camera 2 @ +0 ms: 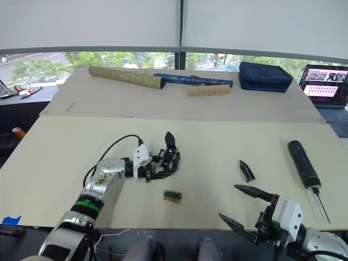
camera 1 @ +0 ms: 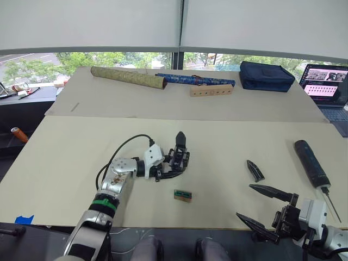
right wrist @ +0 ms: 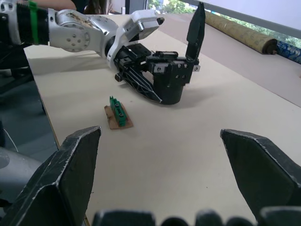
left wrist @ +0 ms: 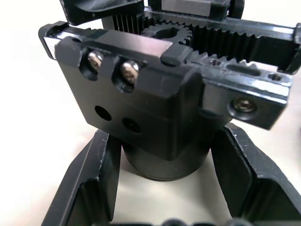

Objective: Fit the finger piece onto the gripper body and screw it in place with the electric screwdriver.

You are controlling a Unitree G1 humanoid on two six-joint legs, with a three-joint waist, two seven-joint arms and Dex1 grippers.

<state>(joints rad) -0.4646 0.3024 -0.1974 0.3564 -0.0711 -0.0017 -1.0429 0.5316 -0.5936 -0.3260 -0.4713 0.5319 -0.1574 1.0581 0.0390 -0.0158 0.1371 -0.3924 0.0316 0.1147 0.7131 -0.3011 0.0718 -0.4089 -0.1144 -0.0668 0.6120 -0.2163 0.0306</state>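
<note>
The gripper body (camera 1: 175, 160) stands mid-tabletop (camera 1: 65, 157) between your left end effector (camera 1: 167, 165) fingers, which clasp its round base. Your right end effector (camera 1: 265, 205) hangs spread just near the finger piece (camera 1: 254, 170), with the screwdriver (camera 1: 312, 163) beyond.

Rolls: two (camera 1: 128, 76) (camera 1: 194, 80)
Wooden blocks: one (camera 1: 211, 91)
Bags: one (camera 1: 266, 76)
Laptops: one (camera 1: 328, 86)
Screwdrivers: one (camera 1: 312, 162)
Loose finger pieces: one (camera 1: 254, 170)
Gripper bodies: one (camera 1: 175, 160)
Green blocks: one (camera 1: 182, 195)
</note>
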